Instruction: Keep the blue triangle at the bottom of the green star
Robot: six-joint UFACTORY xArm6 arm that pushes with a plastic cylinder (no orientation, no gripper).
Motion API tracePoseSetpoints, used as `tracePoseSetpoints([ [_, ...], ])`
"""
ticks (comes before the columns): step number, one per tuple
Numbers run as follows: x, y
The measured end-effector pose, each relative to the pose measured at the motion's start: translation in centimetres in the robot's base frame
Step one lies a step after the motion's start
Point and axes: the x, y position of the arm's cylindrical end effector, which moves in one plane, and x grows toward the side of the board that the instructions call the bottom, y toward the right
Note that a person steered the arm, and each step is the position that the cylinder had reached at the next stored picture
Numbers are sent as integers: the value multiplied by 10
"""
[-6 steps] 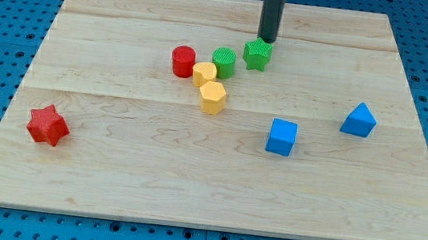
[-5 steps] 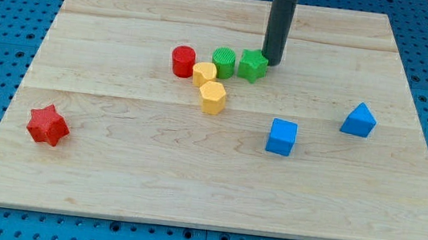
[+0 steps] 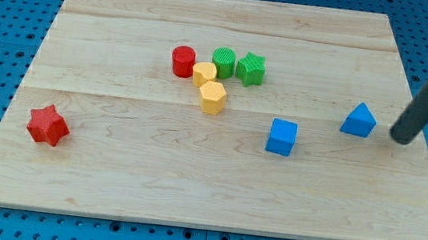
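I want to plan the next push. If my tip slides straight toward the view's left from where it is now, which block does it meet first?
Most likely the blue triangle: my tip sits just to its right, apart from it and slightly lower in the view. The line may only graze the triangle's lower edge. Beyond it lies the blue cube.

Arm: enters from the view's upper right corner, at about 2 o'clock, only its last part showing.
Rod: dark, straight, leaning down and toward the view's left.
My tip [image 3: 400, 140]: low at the view's right side, at about 3 o'clock from the view's centre, down at the counter.
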Motion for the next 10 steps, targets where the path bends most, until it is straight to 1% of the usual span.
tracePoseSetpoints([
  [1,-13,-88],
  [2,-15,-64],
  [3,-23,-17],
  [4,-41,-68],
  [5,-44,-137],
  [6,-48,-122],
  [7,-41,-92],
  [8,-74,-113],
  [9,-73,-128],
  [10,-61,-145],
])
